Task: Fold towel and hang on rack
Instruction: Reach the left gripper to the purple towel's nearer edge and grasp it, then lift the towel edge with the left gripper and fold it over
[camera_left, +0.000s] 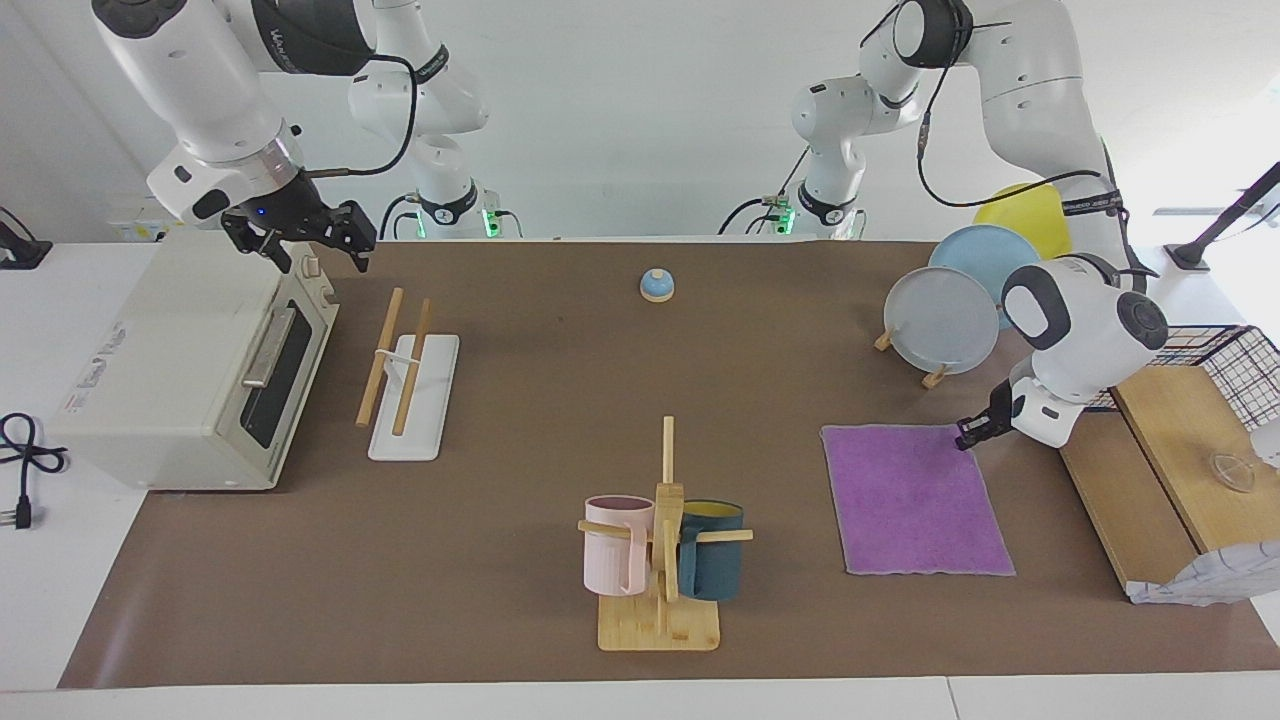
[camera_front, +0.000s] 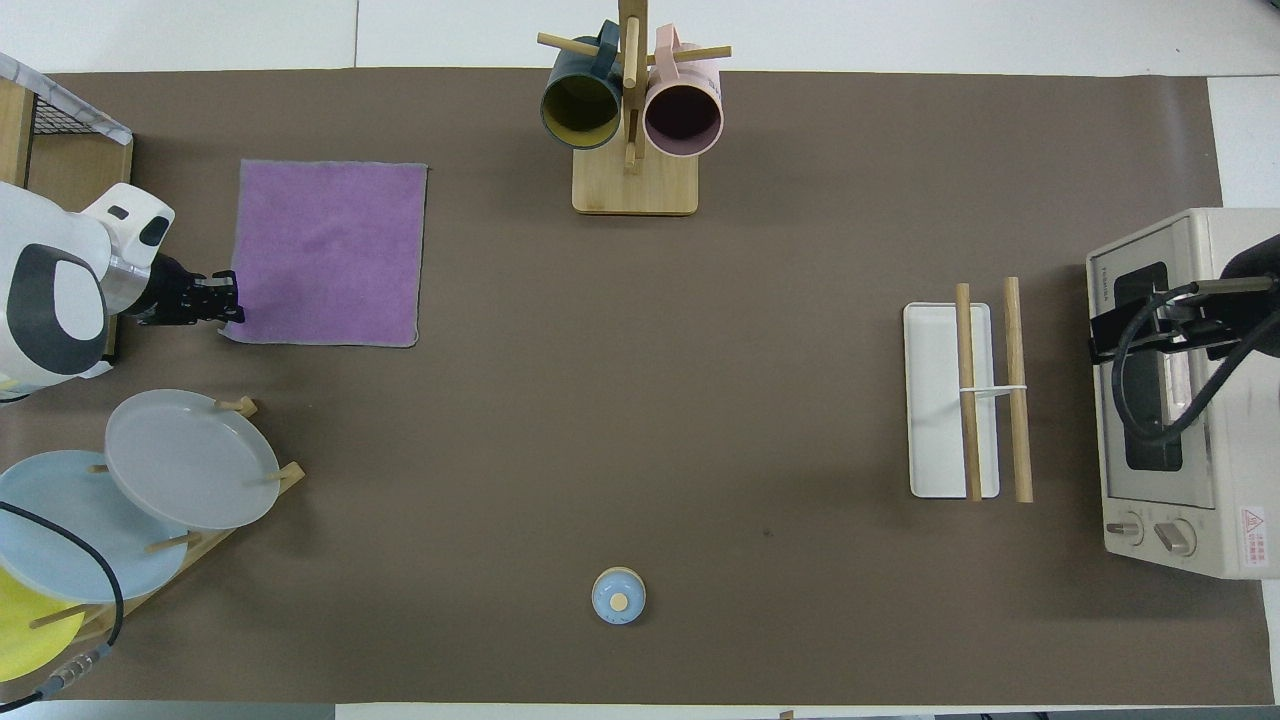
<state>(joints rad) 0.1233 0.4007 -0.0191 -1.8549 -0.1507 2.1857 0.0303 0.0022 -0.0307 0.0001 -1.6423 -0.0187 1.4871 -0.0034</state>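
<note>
towel (camera_left: 915, 498) lying flat, purple face up, on the brown table (camera_left: 560, 400) cover toward the left arm's end, beside the mug tree (camera_left: 662, 545) and farther from the robots than the plate stand (camera_left: 940, 320). left gripper (camera_left: 966, 434) low at the towel corner nearest the robots and the left arm's end, clenched tight on that corner's edge, the cloth not lifted. rack (camera_left: 405, 375) well apart from the towel, toward the right arm's end of the table, just beside the toaster oven (camera_left: 190, 370) in front of its door: two wooden rods over a white base. right gripper (camera_left: 318, 240) waiting up by the middle of the toaster oven's door side, fingers spread wide, grasping nothing. small blue bell (camera_left: 657, 285) nearer to the robots than the mug tree.
</note>
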